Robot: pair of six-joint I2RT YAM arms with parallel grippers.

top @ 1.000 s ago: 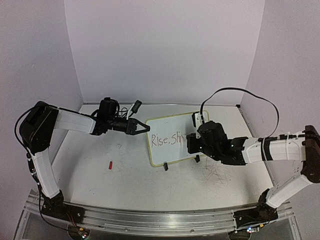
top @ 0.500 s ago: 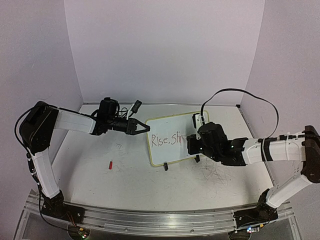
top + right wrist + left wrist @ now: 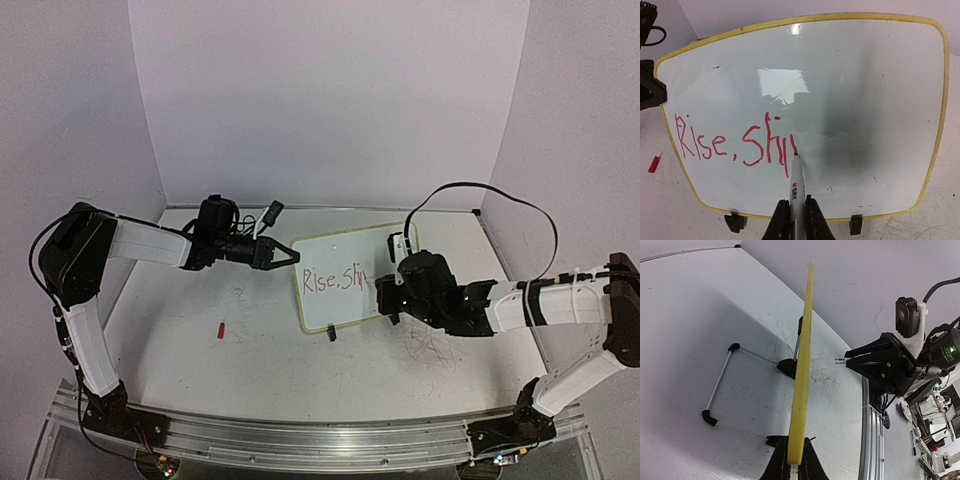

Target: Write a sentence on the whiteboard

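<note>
The whiteboard (image 3: 345, 252) stands tilted on its black feet at mid-table, pale yellow rim all round. My left gripper (image 3: 286, 256) is shut on the board's left rim (image 3: 802, 370), which I see edge-on between the fingers (image 3: 809, 465). Red handwriting, the sentence (image 3: 730, 142), reads "Rise, Shi" plus a fresh stroke. My right gripper (image 3: 795, 206) is shut on a white marker (image 3: 796, 186). The marker's red tip touches the board at the end of the last stroke. From above, the right gripper (image 3: 386, 295) sits against the board's lower right part.
A small red cap (image 3: 220, 329) lies on the scribbled tabletop left of the board. A wire stand (image 3: 720, 390) props the board from behind. Pen scrawls (image 3: 430, 350) mark the table. Walls close in on three sides; an aluminium rail (image 3: 300, 440) runs along the near edge.
My right arm has drifted slightly down and to the right along the board with the marker. The left arm and the board have stayed still.
</note>
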